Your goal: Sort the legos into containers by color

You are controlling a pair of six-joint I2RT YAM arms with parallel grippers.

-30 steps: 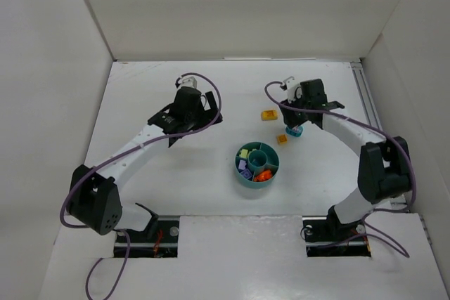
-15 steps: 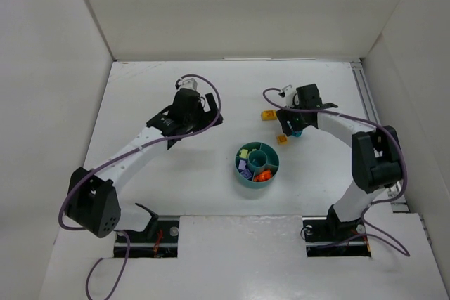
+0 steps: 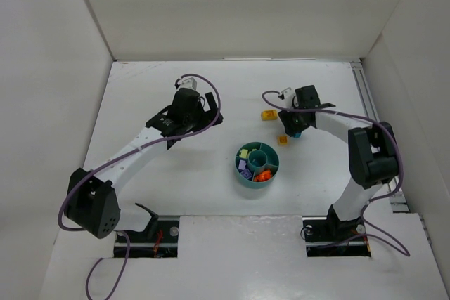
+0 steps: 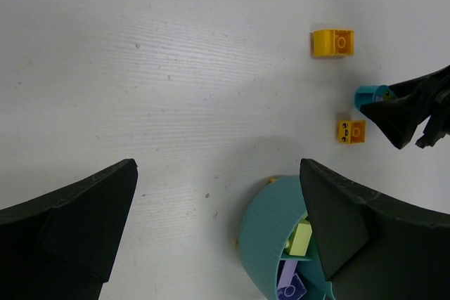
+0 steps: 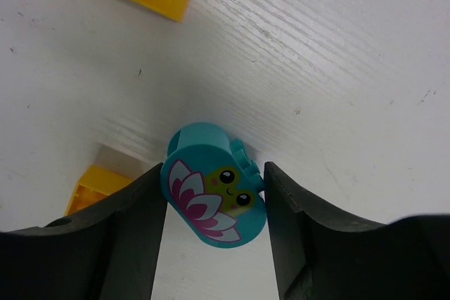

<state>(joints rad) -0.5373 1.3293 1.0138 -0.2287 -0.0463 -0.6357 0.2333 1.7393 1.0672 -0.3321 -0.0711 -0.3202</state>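
My right gripper point(image 5: 214, 170) is shut on a teal lego point(image 5: 211, 194) printed with a flower and a frog face; both fingers press its sides just above the table. From above, this lego point(image 3: 296, 133) lies right of the round teal dish point(image 3: 236, 171) whose containers hold lime point(image 4: 302, 238), purple point(image 4: 292, 286) and orange point(image 3: 263, 175) legos. A small orange lego point(image 3: 282, 139) sits beside the held one, and a yellow lego point(image 3: 268, 115) lies farther back. My left gripper point(image 4: 218, 173) is open and holds nothing, left of the dish.
White walls enclose the table on three sides. A metal rail point(image 3: 365, 96) runs along the right edge. The right arm's cable point(image 3: 271, 100) loops just behind the yellow lego.
The right arm's elbow has swung inward and its gripper come down onto the teal lego. The left arm has not moved.
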